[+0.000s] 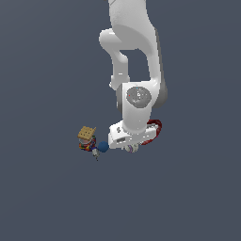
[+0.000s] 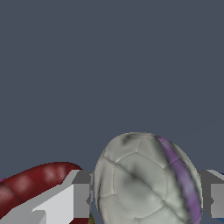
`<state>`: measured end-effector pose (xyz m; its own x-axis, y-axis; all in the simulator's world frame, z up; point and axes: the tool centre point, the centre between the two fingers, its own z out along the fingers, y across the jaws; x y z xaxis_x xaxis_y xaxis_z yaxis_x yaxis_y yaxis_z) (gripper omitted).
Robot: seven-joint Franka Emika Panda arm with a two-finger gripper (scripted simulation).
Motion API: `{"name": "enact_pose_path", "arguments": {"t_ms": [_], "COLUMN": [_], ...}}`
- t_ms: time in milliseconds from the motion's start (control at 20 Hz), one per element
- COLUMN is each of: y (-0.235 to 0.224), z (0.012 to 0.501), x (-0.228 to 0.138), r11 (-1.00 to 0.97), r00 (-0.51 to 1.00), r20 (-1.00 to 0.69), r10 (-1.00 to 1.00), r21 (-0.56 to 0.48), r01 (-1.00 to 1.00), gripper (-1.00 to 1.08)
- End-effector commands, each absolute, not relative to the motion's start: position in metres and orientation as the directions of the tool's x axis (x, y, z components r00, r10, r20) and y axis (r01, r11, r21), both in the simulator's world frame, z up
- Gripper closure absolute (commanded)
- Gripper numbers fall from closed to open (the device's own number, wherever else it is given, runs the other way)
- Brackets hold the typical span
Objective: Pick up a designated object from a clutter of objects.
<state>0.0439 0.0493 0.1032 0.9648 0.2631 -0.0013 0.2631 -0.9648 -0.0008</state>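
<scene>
The whitish ball (image 2: 146, 179) is seen between the fingers (image 2: 81, 199) of the gripper (image 2: 146, 201), which appear closed against its sides, though firm contact cannot be confirmed. The red bowl (image 2: 37, 179) lies just beside one finger. The approach is judged complete; the lift clear of the clutter is left to be done.

The arm (image 1: 134, 56) is glossy white with rounded links; the pincer (image 2: 146, 199) has grey, blocky fingers (image 2: 82, 197).
</scene>
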Motion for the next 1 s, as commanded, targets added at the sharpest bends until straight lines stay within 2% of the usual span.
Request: {"name": "enact_pose_path", "arguments": {"t_ms": [0,950], "y": [0.027,-0.145], "z": [0.126,0.293], "x": [0.048,0.079], "r11": [-0.965,-0.965], "r00": [0.965,0.965], "r20": [0.001,0.001], "r10": [0.263,0.263], "r21": [-0.001,-0.002], "r01": [0.263,0.263], "gripper": [1.08,1.08]}}
